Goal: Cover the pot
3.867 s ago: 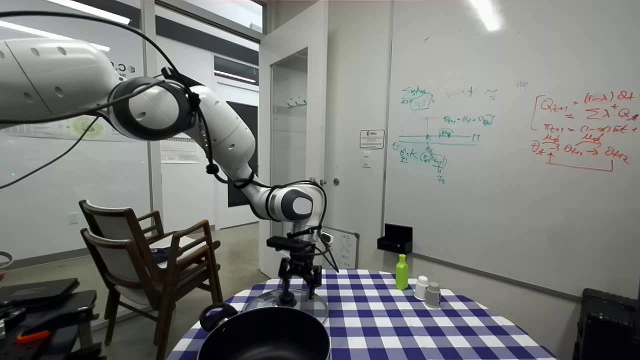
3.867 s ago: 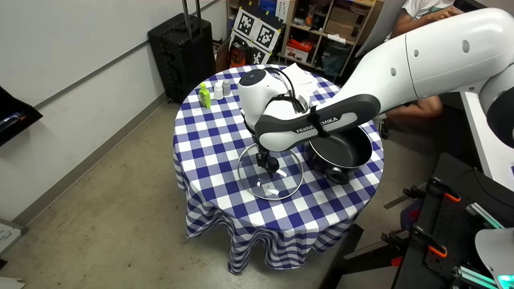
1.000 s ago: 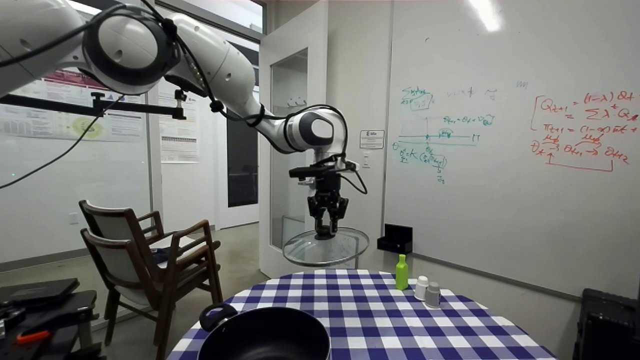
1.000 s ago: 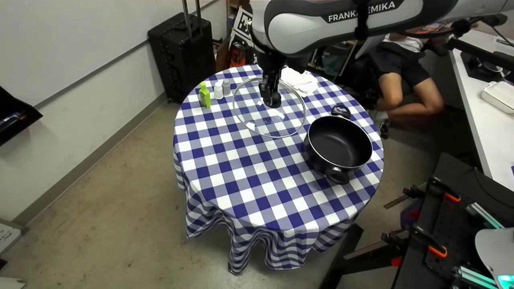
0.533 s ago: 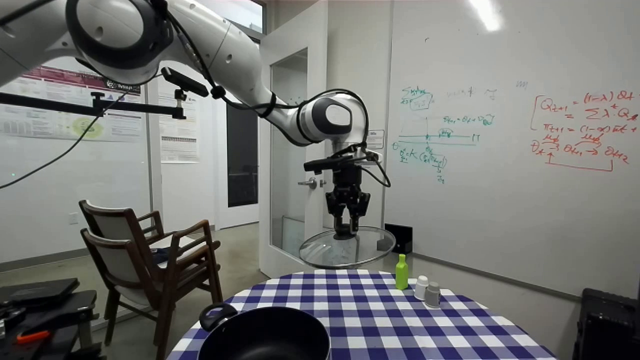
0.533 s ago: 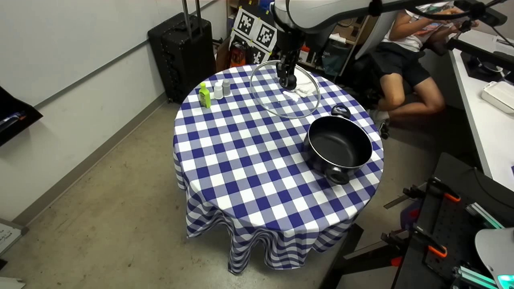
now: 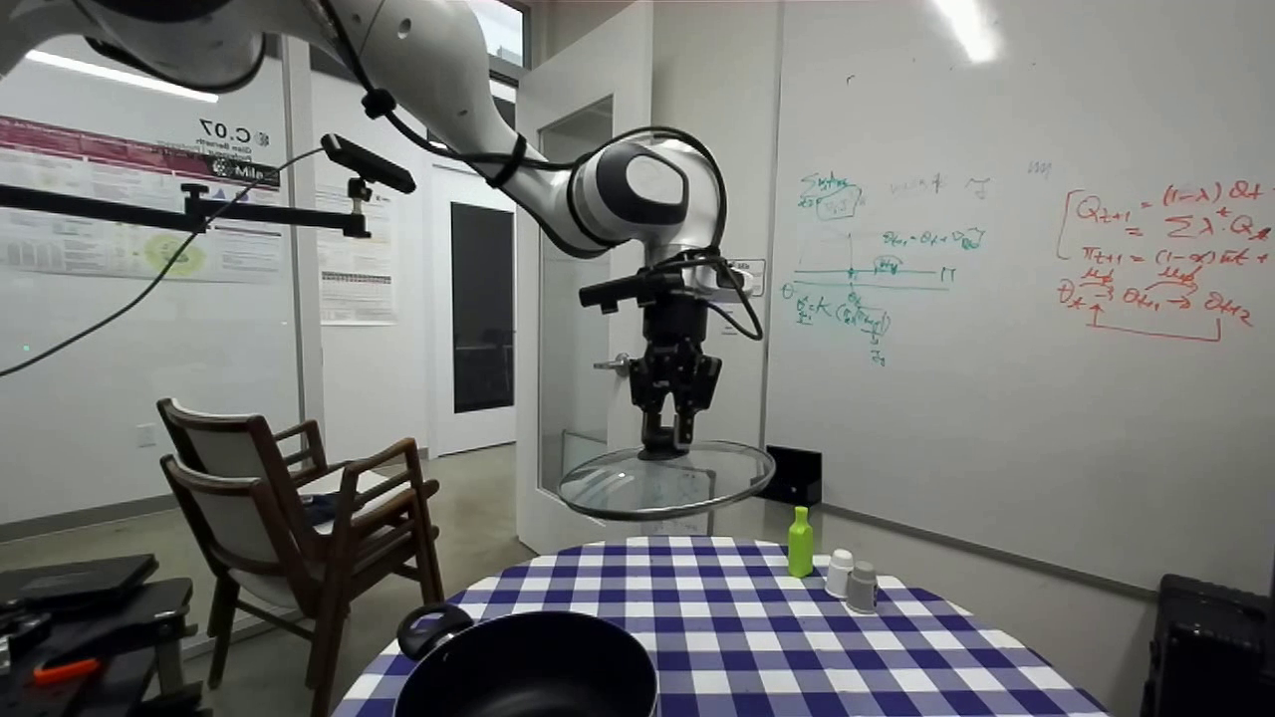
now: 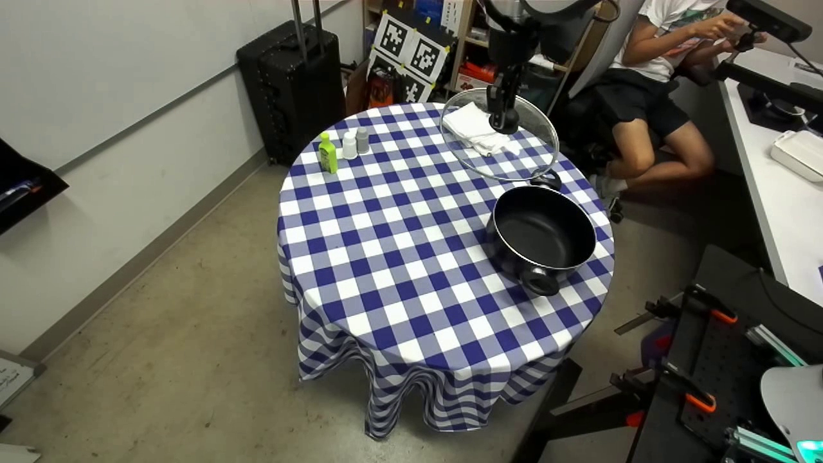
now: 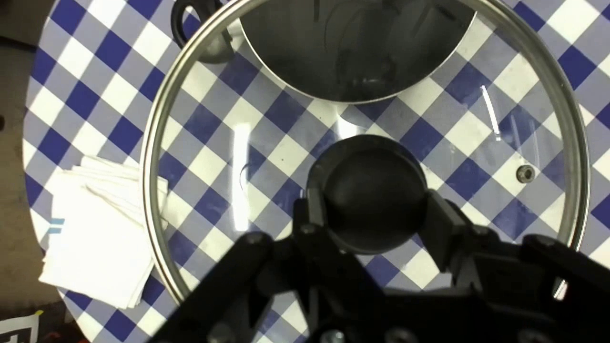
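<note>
Observed claw [image 9: 373, 213] clamped on knob [image 9: 374, 188] of glass lid [image 7: 662, 488], held aloft over checked surface [image 8: 386, 257]; found black pot [image 8: 543, 228] standing on same surface, apart from lid, partly seen through it in wrist view. Noted green bottle [image 8: 328, 156], white shaker [image 8: 350, 146] and grey shaker [image 8: 363, 141], grouped well apart from pot

Whiteboard [image 7: 1006, 428]: Green and red handwriting [image 7: 1160, 249] runs beneath a streak of glare [image 7: 966, 28].
Glass wall [image 7: 219, 349]: A strip light [image 7: 90, 67] glows above a poster [image 7: 100, 254].
Door [image 7: 563, 339]: White, glass-paneled, standing open.
Armchairs [image 7: 224, 518]: Two, wooden-framed, stand near the glass wall.
Cloth-covered table [image 8: 386, 257]: Round, its blue-and-white check hanging in folds.
Suitcase [image 8: 296, 96]: Black, upright beside the white wall [image 8: 161, 173].
Floor [image 8: 180, 308]: Grayish brown, it meets a taupe baseboard [image 8: 161, 244].
</note>
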`<state>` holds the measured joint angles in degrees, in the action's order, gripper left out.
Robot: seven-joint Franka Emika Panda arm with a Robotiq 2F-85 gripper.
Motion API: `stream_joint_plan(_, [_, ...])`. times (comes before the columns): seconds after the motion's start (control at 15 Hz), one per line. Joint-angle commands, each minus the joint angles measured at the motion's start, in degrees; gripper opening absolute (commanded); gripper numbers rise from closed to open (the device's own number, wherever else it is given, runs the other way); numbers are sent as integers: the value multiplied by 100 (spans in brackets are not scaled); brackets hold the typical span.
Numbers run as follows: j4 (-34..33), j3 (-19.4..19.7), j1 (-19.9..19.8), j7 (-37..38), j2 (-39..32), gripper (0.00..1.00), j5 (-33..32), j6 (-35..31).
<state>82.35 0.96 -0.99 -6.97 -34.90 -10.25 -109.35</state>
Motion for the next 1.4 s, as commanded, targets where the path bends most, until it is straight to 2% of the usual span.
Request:
stream_joint_plan(0.0, [1232,98,-5,111,866,25,-103,-272])
stream_joint_plan(0.27, [2422,138,-8,400,1377,25,-98,-1077])
stream_joint_plan(0.67, [4040,229,117,1281,1834,25,-173,-2491])
stream_joint_plan(0.93, [4412,281,201,1606,1870,25,-247,-3020])
stream_joint_plan(1.33, [4382,373,271,1773,1700,25,-315,-3277])
